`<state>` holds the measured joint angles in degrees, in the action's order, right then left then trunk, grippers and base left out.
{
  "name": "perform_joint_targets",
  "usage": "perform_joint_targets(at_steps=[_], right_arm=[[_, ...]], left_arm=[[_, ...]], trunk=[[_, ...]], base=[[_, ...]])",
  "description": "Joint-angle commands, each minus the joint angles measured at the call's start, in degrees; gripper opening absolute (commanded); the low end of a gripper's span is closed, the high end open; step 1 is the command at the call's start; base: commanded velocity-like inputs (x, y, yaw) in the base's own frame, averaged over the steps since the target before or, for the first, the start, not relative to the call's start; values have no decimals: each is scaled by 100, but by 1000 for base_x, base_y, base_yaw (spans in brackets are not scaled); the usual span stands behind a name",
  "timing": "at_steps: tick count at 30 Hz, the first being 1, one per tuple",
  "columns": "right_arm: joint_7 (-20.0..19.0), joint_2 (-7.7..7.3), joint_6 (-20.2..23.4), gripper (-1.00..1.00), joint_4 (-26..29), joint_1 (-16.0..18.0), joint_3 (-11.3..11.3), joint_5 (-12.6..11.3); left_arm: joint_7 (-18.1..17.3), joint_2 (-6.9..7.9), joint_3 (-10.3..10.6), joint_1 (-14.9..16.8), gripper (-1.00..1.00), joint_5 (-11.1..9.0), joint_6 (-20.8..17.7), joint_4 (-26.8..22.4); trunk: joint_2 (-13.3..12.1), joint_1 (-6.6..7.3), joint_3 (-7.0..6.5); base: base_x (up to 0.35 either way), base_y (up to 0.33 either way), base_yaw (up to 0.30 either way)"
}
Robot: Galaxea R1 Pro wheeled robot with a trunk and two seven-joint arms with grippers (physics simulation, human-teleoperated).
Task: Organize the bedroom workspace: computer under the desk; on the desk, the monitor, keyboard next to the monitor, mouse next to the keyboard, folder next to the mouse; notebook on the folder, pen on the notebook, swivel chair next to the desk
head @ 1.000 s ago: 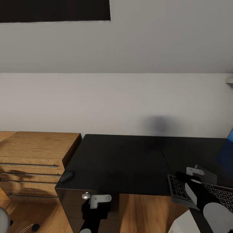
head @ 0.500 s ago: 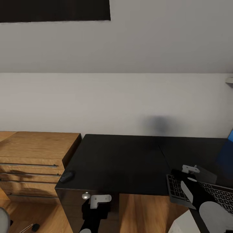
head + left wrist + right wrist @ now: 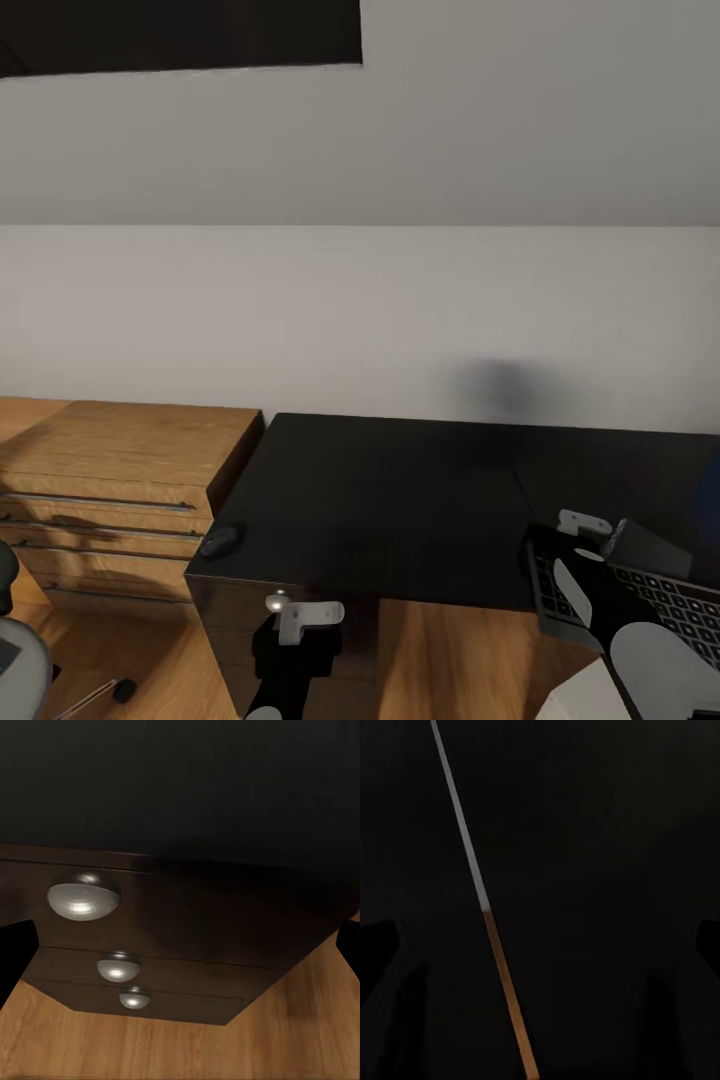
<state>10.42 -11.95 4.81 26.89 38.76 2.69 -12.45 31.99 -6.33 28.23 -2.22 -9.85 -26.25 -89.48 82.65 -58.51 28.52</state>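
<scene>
Head view: small dark rounded mouse [image 3: 221, 541] lies at the glossy black desk [image 3: 400, 500] front left corner; black drawers [image 3: 187, 937] closed. Right gripper [image 3: 578, 532] is open and empty; left gripper [image 3: 300, 622] width unclear.

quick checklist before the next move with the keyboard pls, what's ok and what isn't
1. Slim dark-keyed keyboard on the glossy black desk: not ok, it overhangs the front edge at the right.
2. Right gripper gripping the keyboard: not ok, it sits at the keyboard's left end but its fingers are open and empty.
3. Small dark rounded mouse on the desk: ok, at the front left corner, far from the keyboard.
4. Bare desk top between mouse and keyboard: ok.
5. Left gripper out of the way: ok, low by the black drawers with round silver knobs.
</scene>
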Motion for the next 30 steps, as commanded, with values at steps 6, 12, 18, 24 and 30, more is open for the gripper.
perform_joint_targets(at_steps=[6, 12, 18, 24, 30], right_arm=[[15, -1, 29, 100, 14, 0, -8, -48], [8, -1, 36, 100, 17, 0, -11, -47], [-2, -4, 39, 100, 18, 0, -7, -54], [-15, -9, 71, 100, 18, 0, -20, -56], [-14, -9, 86, 100, 18, 0, -23, -54]], left_arm=[[44, 0, 7, 2, 100, -52, -12, -8], [44, 0, 6, 2, 100, -52, -12, -8], [44, 0, 1, 2, 100, -52, -12, -8], [44, 0, 3, 2, 100, -52, -12, -8], [44, 0, 2, 2, 100, -52, -12, -8]], trunk=[[3, 0, 5], [3, 0, 5], [3, 0, 5], [3, 0, 5], [3, 0, 5]], base=[[0, 0, 26], [0, 0, 6], [0, 0, 1], [0, 0, 0], [0, 0, 0]])
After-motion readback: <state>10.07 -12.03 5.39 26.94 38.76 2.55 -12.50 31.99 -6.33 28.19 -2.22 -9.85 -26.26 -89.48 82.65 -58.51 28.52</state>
